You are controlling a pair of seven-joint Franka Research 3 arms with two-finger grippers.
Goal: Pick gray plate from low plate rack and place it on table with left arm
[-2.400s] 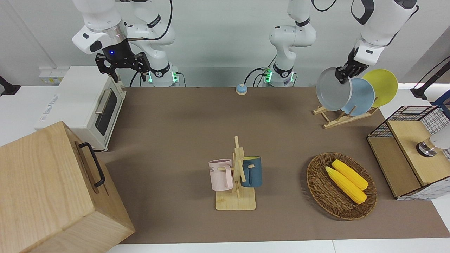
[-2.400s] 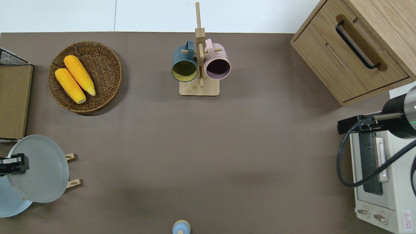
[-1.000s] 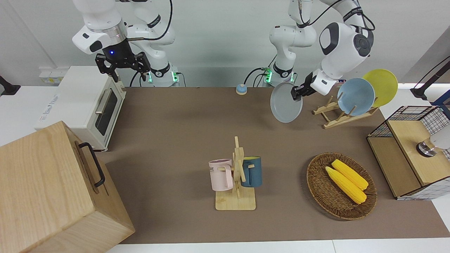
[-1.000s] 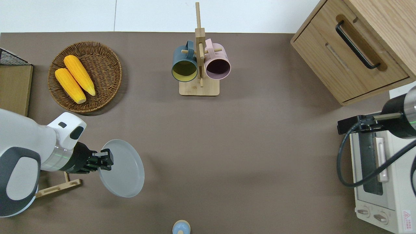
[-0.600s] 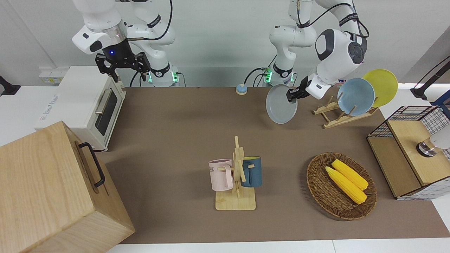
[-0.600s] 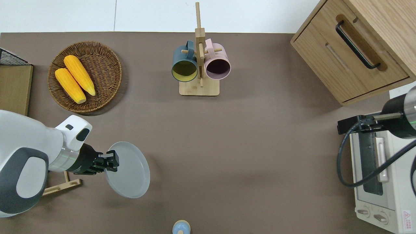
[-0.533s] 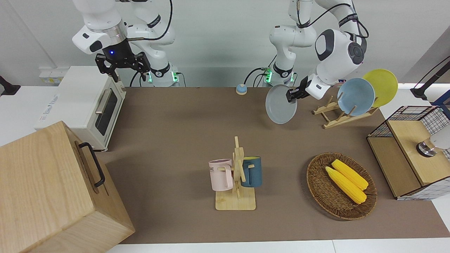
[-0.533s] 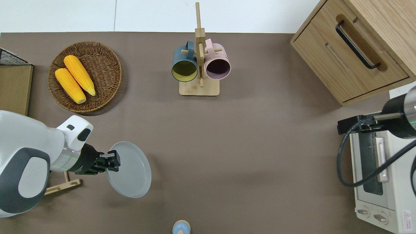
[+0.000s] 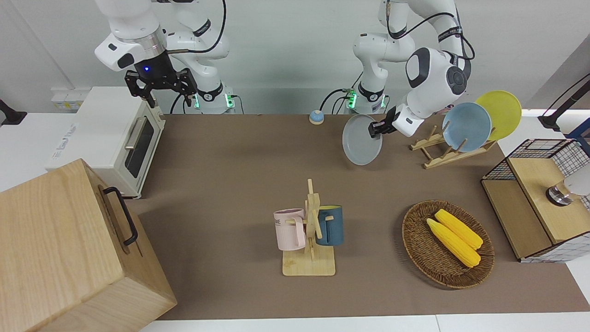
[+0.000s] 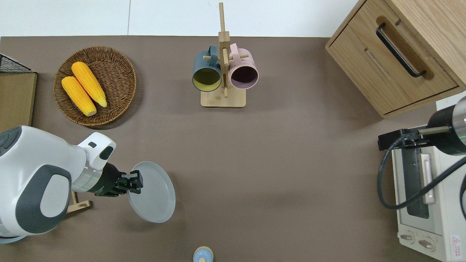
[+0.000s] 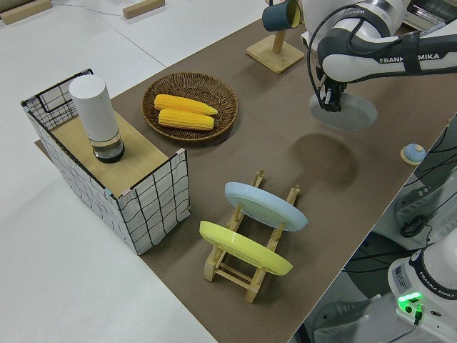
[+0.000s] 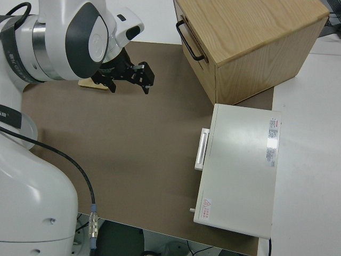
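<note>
So the table has a big bare brown stretch in the middle, which I'd guess is exactly why the plate is being carried that way: nothing to bump into there. The left arm reaches out sideways from its end of the table, and that keeps its bulk off the low plate rack, where a light blue plate and a yellow plate stand in the slanted pegs.

The gray plate is out of the rack and up in the air, over open mat between the rack and the middle of the table. It's tilted, not flat yet, since it's pinched by one edge of the rim, so it will probably need levelling before it goes down. The left gripper has its jaws clamped on that rim edge, on the side toward the rack.

Right arm is parked; the right gripper has its fingers spread, holding nothing.
</note>
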